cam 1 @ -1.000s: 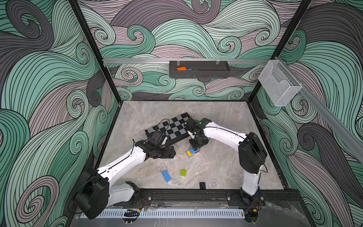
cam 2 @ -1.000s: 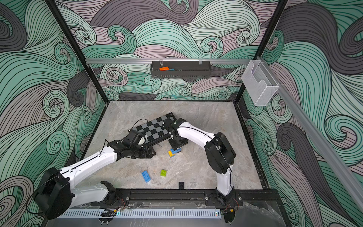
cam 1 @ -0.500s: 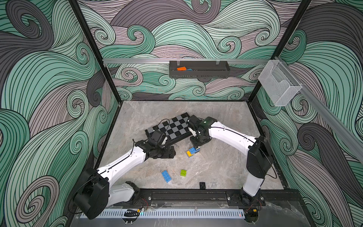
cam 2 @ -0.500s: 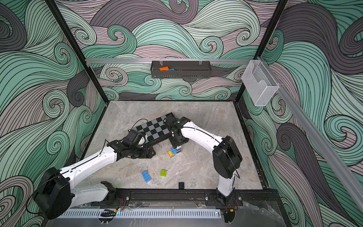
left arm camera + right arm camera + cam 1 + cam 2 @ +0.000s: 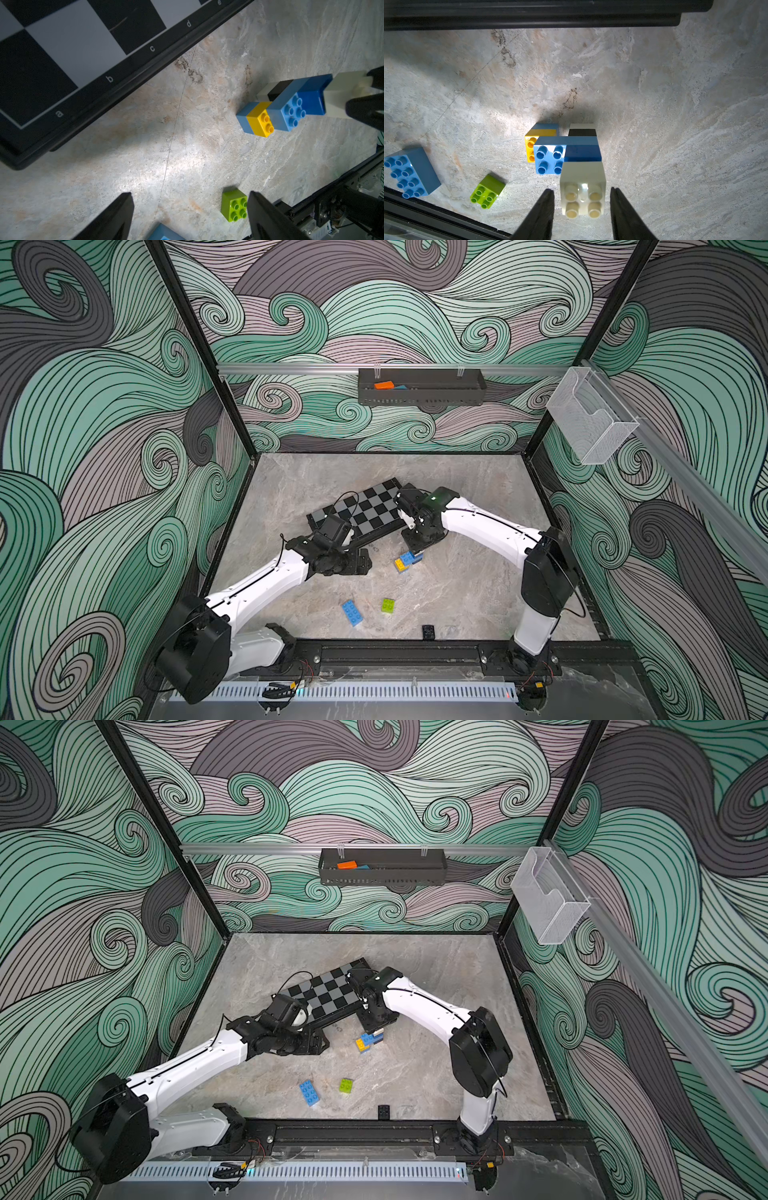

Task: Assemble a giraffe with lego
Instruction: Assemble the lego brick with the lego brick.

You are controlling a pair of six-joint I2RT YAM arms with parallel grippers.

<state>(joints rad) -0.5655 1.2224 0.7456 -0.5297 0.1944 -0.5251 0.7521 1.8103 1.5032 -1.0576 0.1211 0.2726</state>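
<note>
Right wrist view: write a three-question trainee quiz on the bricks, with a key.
1. Which colour of brick tops the stack? A lime, B white, C yellow.
2. True or false: the lime brick is joined to the stack.
3. How many loose bricks lie apart from the stack in the right wrist view?

Key
1. B: the white brick.
2. False: it lies apart on the floor.
3. Two: the lime brick and the blue brick.
</note>
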